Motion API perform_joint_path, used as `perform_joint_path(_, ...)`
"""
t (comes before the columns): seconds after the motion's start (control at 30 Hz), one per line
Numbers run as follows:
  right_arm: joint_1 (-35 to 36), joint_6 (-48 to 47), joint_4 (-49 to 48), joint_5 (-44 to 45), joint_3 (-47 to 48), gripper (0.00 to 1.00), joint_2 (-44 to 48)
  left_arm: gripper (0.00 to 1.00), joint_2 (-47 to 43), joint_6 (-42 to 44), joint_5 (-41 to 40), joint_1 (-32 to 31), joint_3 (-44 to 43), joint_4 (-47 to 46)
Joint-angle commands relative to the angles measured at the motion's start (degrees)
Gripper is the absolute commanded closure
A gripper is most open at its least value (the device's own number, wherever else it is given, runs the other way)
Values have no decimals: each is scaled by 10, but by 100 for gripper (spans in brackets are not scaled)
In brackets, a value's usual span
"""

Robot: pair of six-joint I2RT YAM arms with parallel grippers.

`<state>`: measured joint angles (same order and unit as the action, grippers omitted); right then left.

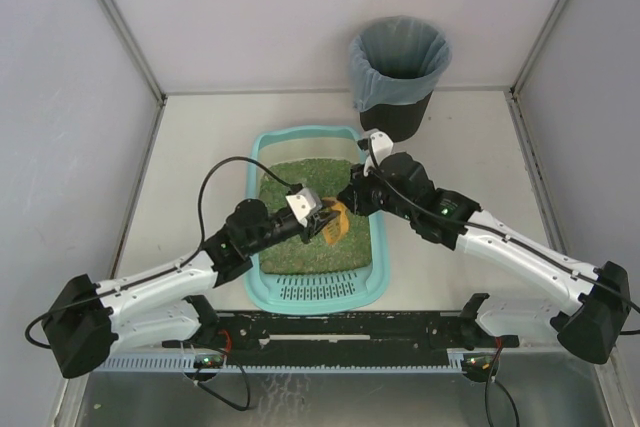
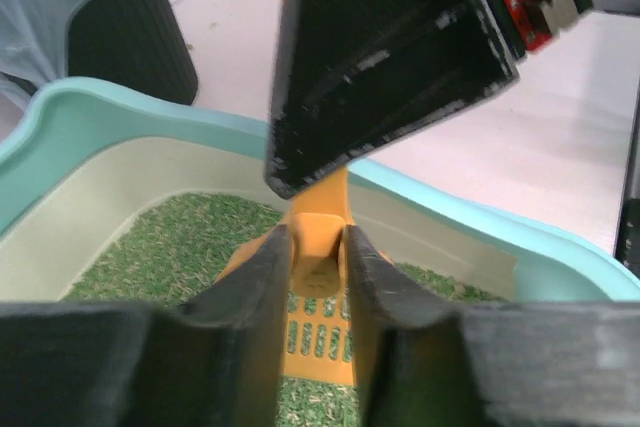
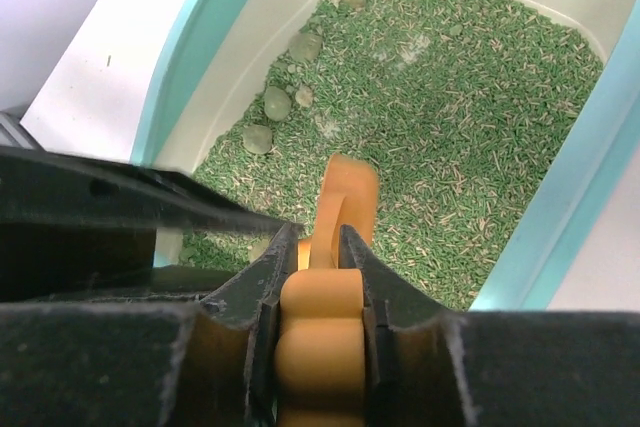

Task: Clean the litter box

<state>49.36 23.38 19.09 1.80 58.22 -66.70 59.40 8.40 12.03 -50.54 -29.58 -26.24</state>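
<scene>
Top external view puts the litter box (image 1: 378, 252) just before the bin (image 1: 405, 119); over its litter, farther from the bin, left gripper (image 1: 322, 219) opens at the orange scoop and right gripper (image 1: 352, 199) clenches it. The left should draw back smoothly, keeping the scoop level.

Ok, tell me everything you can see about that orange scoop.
The orange scoop looks like smooth plastic: a slotted blade and a rounded handle. It sits tilted over the green litter inside the litter box, held from one side, the left fingers open around its handle and the right fingers clamped on it.
</scene>
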Motion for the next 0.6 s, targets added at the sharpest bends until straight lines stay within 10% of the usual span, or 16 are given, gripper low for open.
perform_joint_path(0.0,8,-12,-35,18,-1,100,9,57,-48,-84,-73,1,-2,-54)
perform_joint_path(0.2,9,-36,-35,75,-1,100,33,26,-151,-229,-247,17,-10,72)
perform_joint_path(0.57,8,28,-82,116,-1,100,13,22,-197,-375,-241,289,-164,567)
